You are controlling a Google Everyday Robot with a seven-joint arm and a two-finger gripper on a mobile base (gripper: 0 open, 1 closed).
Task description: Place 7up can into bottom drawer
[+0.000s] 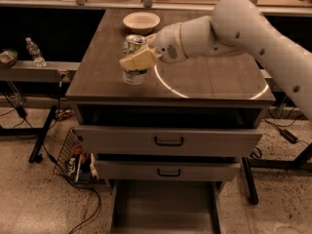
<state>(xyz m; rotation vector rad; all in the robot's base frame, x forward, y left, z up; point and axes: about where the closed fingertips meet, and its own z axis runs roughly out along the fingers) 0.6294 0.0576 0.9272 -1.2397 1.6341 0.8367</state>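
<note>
The tool (pixel 137 58) is clamped on the 7up can (pixel 134 76) at the worktop's (pixel 219 82) front left; I cannot tell if the can is lifted. The bottom drawer (pixel 165 206), lowest of 3, stands open. Carrying down and releasing remain.

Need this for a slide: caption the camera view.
Gripper holds the 7up can at the tabletop; bottom drawer open below.
</note>
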